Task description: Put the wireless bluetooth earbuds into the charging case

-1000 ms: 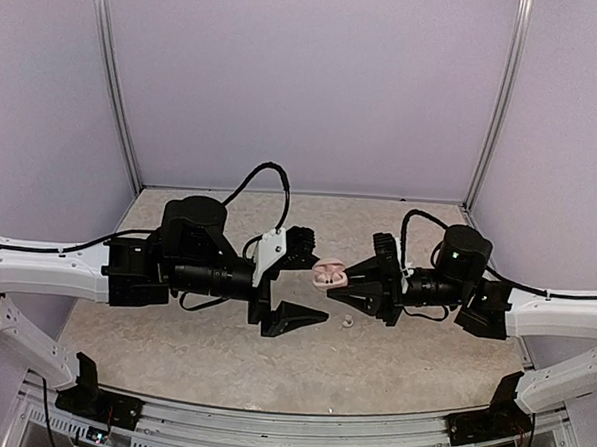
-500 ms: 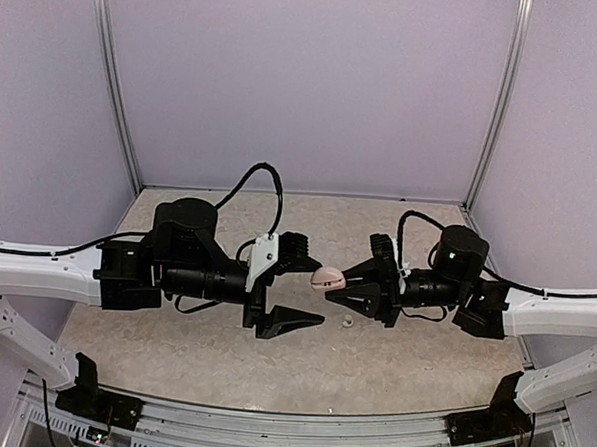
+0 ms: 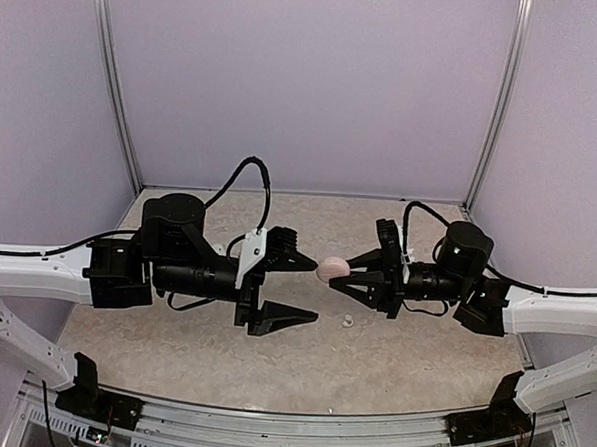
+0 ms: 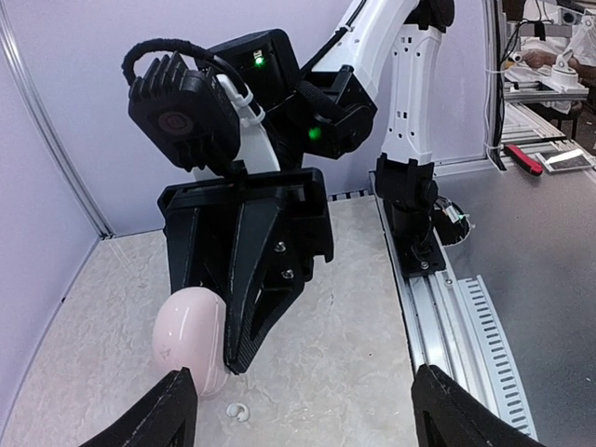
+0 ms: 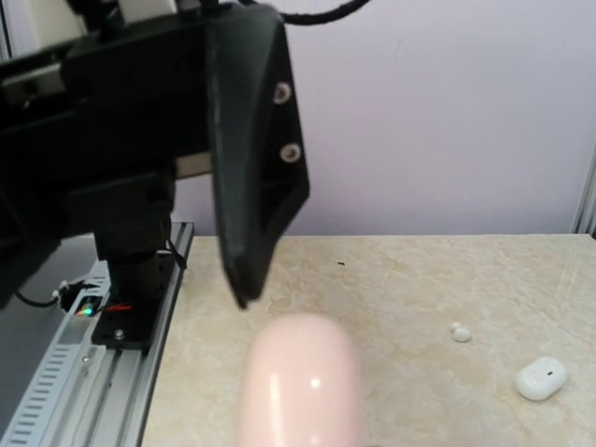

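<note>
left gripper (image 3: 315,288): black hard plastic, two wedge-shaped fingers tapering to points. The fingers are spread wide with nothing between them. It hangs above the table left of centre, tips pointing right.
right gripper (image 3: 351,277): black tapered fingers, screw heads showing on the flat sides. It is clamped on the pink charging case, right of centre, tips pointing left.
pink charging case (image 3: 331,269): smooth, glossy, pale pink, a rounded oval pebble. The lid looks closed. It is lifted off the table at centre in the right gripper's tips, just beside the left gripper's far fingertip. Cannot tell whether the two touch.
earbud (image 3: 347,321): tiny, whitish and rounded. In the left wrist view (image 4: 238,410) it reads as a small open ring. It lies loose on the table, below the held case and a bit nearer, outside any case.
pale bud (image 5: 459,331): tiny whitish lump on the table, seen only in the right wrist view, where it lies to the right, past the held case. Cannot tell whether it is the same piece as the earbud.
white case (image 5: 541,378): small matte white pebble shape with one dark dot. It lies flat on the table near the pale bud, not touching it.
table (image 3: 392,359): beige mottled stone-look top, matte.
walls (image 3: 306,84): plain lilac panels with metal corner posts.
rail (image 4: 466,307): slotted aluminium strip along the near edge, with the right arm's black base bolted on it.
</note>
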You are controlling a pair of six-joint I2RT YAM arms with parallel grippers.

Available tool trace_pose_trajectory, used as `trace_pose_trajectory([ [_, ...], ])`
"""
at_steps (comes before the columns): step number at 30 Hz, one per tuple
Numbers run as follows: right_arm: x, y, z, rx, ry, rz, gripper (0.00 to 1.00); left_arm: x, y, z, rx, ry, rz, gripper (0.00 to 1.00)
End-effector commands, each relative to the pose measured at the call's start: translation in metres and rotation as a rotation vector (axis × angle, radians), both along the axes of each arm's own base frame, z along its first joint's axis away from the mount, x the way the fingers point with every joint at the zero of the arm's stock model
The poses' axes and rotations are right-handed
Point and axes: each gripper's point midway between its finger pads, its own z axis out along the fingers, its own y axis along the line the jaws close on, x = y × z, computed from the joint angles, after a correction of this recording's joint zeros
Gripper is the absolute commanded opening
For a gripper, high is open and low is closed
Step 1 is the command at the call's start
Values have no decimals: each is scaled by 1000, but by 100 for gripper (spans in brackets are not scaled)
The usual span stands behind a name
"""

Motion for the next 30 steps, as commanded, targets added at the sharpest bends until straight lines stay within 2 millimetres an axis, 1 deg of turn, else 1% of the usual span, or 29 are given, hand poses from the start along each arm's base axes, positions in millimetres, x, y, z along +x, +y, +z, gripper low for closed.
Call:
trace_pose_trajectory([
  [1,2,-2,10,34,26,0,0,19,6,12,-46,41,73,81],
  [3,5,-4,9,37,48,-7,0,42,17,33,-114,78,169,87],
  [5,8,-6,9,39,63,-19,0,73,31,64,-194,119,309,93],
  [7,11,-7,6,37,82,-32,0,101,47,93,-262,186,413,98],
  [9,11,-10,4,40,97,-37,0,128,64,118,-332,261,479,99],
  [12,10,-15,1,44,119,-45,0,147,83,151,-438,350,510,99],
  [16,11,-19,-5,32,152,-64,0,154,100,186,-562,413,486,99],
  [19,13,-20,-14,11,181,-77,0,163,115,197,-651,493,502,99],
  [22,17,-19,-22,-6,208,-87,0,173,125,196,-692,548,524,99],
  [24,20,-17,-26,-18,222,-93,0,180,128,194,-693,565,547,99],
  [26,23,-16,-27,-25,234,-100,0,183,127,195,-681,567,549,99],
  [27,24,-15,-29,-32,239,-102,0,187,126,192,-672,572,562,99],
  [29,23,-14,-32,-46,246,-87,0,195,132,184,-668,599,578,99],
  [30,21,-13,-32,-49,246,-71,0,192,136,186,-678,598,545,99],
])
